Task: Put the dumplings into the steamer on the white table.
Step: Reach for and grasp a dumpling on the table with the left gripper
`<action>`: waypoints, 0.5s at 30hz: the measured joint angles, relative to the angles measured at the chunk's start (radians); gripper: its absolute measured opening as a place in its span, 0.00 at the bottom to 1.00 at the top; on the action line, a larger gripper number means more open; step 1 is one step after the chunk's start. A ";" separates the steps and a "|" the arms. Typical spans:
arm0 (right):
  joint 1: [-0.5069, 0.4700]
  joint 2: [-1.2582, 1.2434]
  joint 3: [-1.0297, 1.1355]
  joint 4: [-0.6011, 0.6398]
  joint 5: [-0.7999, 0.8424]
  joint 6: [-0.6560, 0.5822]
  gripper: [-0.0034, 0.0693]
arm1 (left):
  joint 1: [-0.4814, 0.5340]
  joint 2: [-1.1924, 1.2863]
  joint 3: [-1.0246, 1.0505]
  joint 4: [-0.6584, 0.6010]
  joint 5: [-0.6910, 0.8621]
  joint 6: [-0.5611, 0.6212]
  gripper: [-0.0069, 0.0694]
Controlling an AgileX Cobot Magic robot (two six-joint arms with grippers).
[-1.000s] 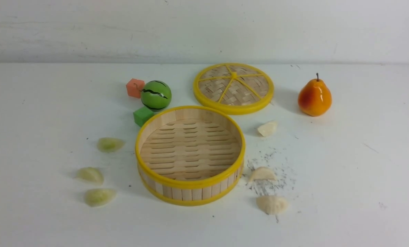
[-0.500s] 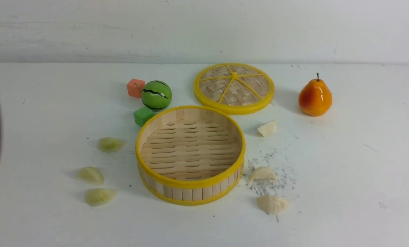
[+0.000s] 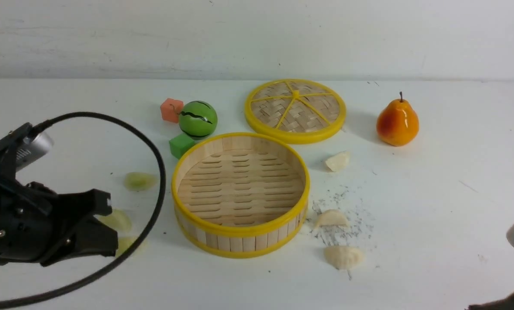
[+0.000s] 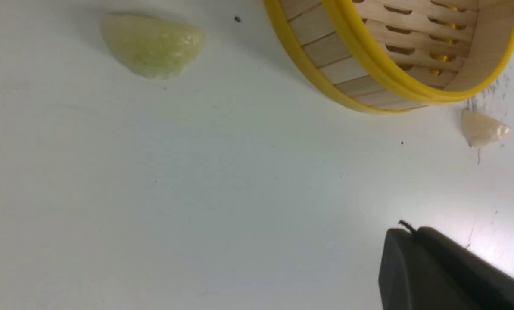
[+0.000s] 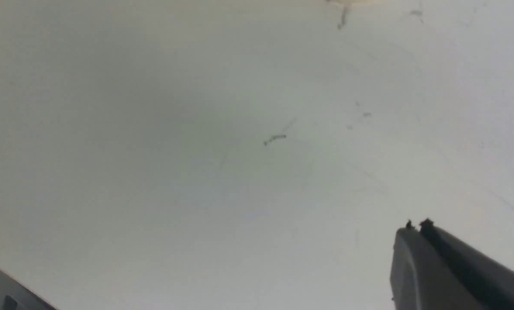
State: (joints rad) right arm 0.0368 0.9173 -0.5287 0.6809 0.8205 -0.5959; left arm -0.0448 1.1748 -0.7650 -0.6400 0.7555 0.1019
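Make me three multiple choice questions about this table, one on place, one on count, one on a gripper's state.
1. Where is the orange pear?
A) inside the steamer
B) right of the woven lid
C) left of the green ball

2. How many cream-white dumplings are there?
A) one
B) three
C) five

3. How is the left gripper?
A) shut, empty
B) wide open
C) shut on a dumpling

1 B: the pear stands right of the lid.
2 B: three cream-white dumplings lie right of the steamer.
3 A: the left gripper's tips meet, holding nothing.
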 joint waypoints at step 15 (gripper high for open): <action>0.331 0.180 -0.001 -0.162 -0.198 0.023 0.04 | -0.001 0.498 -0.513 0.443 -0.081 -0.298 0.16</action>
State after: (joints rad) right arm 0.3682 1.0969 -0.5297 0.5184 0.6228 -0.5729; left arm -0.0459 1.6724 -1.2781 -0.1971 0.6746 -0.1957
